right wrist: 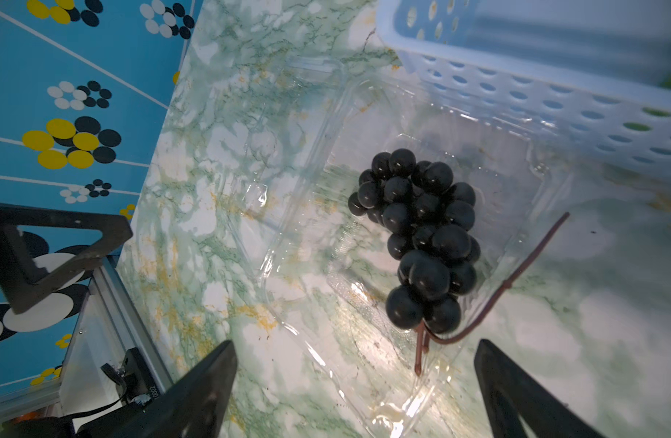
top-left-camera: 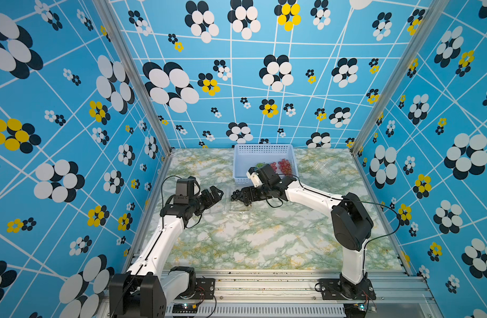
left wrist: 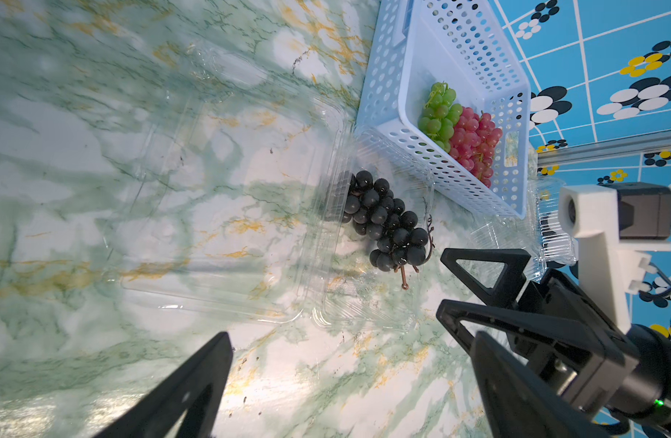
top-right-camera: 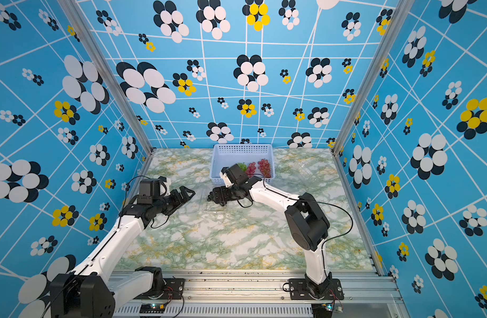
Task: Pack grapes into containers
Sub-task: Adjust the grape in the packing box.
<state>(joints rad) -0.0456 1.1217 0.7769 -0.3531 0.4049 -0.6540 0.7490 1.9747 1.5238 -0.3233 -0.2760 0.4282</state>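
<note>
A dark purple-black bunch of grapes [right wrist: 417, 235] [left wrist: 387, 220] [top-left-camera: 236, 195] lies in the tray half of an open clear container [left wrist: 212, 246] [right wrist: 368, 364] at mid-table. Its lid lies flat beside it. My right gripper [right wrist: 354, 345] [top-left-camera: 244, 196] [left wrist: 442, 280] is open just behind the bunch's stem end, with nothing between its fingers. On the lid side, my left gripper [left wrist: 351, 341] [top-left-camera: 219, 194] is open and empty over the lid. Green grapes [left wrist: 438, 113] [top-right-camera: 242, 166] and red-pink grapes [left wrist: 474, 140] [top-left-camera: 285, 165] lie in the light-blue basket [top-left-camera: 264, 147] [left wrist: 383, 76].
The basket [top-right-camera: 242, 147] stands at the back centre, its near wall [right wrist: 553, 94] right beside the open container. More clear containers [top-left-camera: 323, 168] [left wrist: 546, 235] sit at the back right, next to the basket. Patterned walls enclose the table on three sides.
</note>
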